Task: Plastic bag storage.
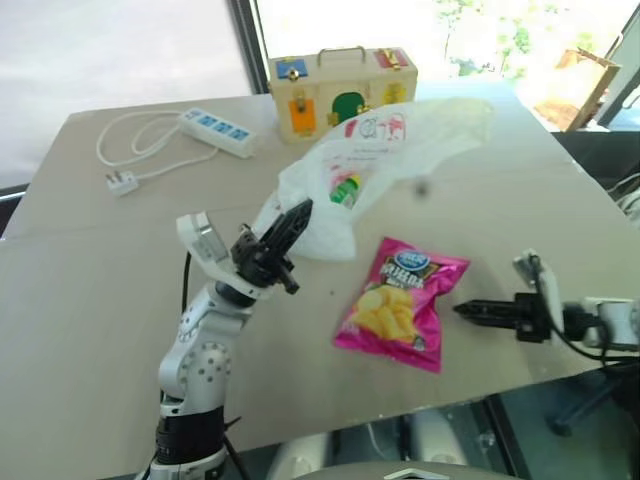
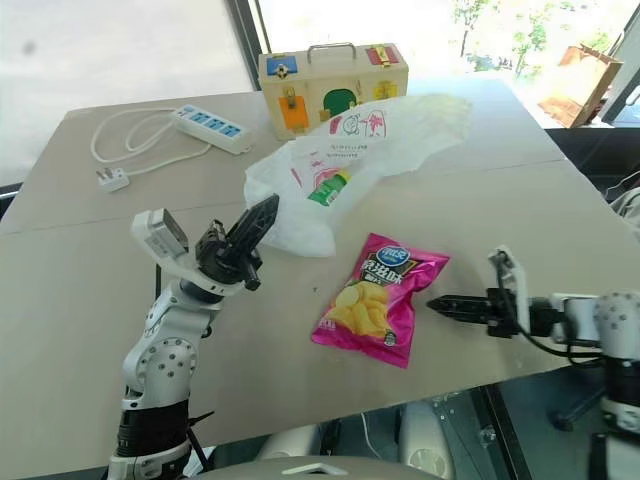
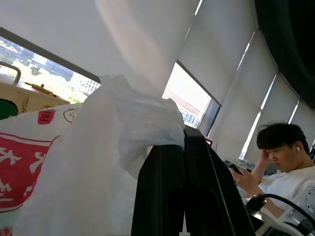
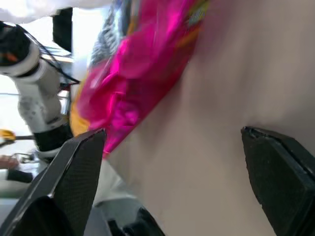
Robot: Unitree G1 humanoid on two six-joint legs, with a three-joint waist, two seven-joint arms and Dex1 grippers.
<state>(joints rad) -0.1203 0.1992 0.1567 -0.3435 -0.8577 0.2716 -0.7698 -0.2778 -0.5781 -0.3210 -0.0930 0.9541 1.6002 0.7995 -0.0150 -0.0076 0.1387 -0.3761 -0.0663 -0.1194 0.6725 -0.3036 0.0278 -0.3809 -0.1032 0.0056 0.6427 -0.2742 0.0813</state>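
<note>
The plastic bag (image 1: pixel 400 145), thin white with red print, lies crumpled across the middle of the table with a green item (image 1: pixel 345 190) showing through it. My left gripper (image 1: pixel 298 214) is shut on the bag's near left edge, lifted and pointing up toward the far right. In the left wrist view the film drapes over the closed fingers (image 3: pixel 162 187). A glossy pink chip packet (image 1: pixel 405 300) lies flat in front of the bag. My right gripper (image 1: pixel 462 309) hovers low just right of the packet, pointing left at it, open and empty, with fingers (image 4: pixel 74 172) spread wide.
A wooden latch box (image 1: pixel 340 85) stands at the table's far edge behind the bag. A white power strip (image 1: pixel 215 130) with its cord and plug lies at the far left. The table's front edge (image 1: pixel 400 415) runs close below both arms. A seated person (image 3: pixel 285 157) shows in the left wrist view.
</note>
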